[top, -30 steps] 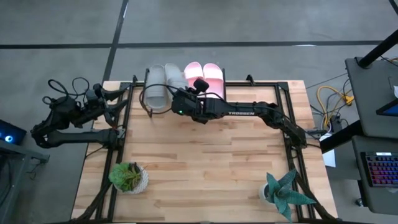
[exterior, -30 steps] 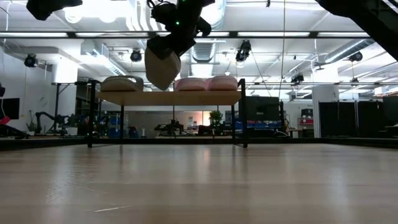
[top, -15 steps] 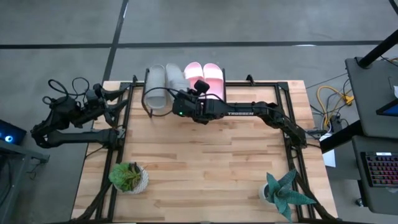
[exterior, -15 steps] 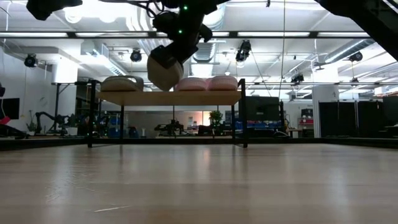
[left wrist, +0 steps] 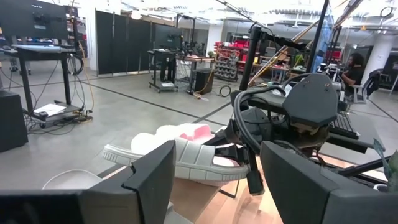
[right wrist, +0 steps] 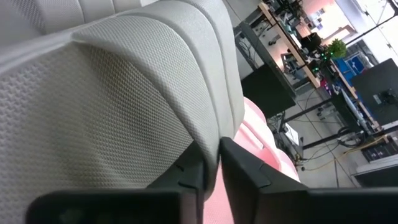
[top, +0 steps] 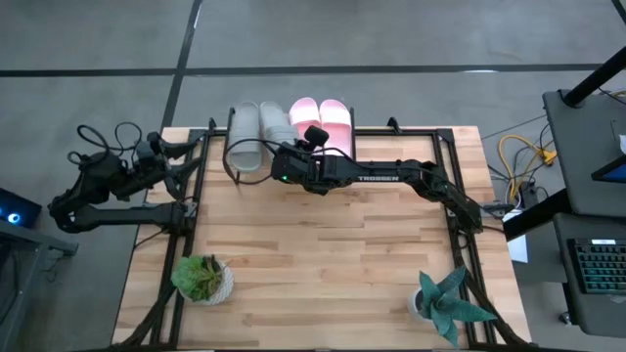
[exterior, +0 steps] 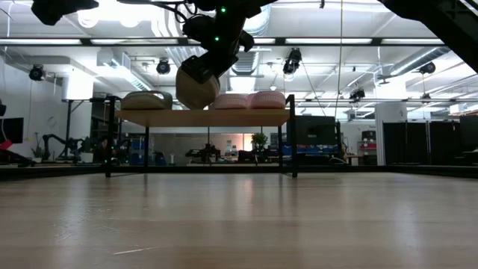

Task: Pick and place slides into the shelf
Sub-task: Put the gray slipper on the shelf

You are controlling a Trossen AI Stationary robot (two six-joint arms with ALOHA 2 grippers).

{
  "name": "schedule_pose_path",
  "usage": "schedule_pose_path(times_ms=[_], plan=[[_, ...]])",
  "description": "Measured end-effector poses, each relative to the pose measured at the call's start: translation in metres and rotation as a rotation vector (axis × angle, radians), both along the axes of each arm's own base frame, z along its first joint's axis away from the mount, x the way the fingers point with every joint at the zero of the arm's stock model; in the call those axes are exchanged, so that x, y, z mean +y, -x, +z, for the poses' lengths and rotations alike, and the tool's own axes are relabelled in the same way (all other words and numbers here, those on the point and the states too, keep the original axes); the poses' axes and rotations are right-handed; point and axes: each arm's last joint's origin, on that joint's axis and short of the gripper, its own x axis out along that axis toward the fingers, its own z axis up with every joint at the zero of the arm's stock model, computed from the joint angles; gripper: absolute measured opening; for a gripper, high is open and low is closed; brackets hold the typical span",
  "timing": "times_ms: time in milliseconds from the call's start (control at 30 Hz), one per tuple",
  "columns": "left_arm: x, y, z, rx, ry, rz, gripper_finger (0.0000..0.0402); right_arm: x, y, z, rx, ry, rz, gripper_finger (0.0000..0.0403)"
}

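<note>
Lowered slightly, grey slide [top: 245, 149] hangs clamped in right tool [top: 278, 162]

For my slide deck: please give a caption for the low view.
Right gripper holds a grey slide above the shelf, beside two pink slides.

The shelf [exterior: 202, 117] bears a grey slide [exterior: 147, 99] and two pink slides [exterior: 249, 100] — table [top: 323, 264] holds two plants [top: 202, 279].

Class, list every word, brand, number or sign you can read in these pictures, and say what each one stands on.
"TROSSEN": white letters on the right arm's forearm, in the high view.
No other text is readable. The slides, the shelf and the room's screens show none that can be made out.
</note>
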Motion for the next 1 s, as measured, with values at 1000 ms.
schedule_pose_path(times_ms=[1000], plan=[[0.0,0.0,-0.001,0.014,0.004,0.0,0.0219,0.016,-0.002,0.0,0.039,0.011,0.052,0.0196]])
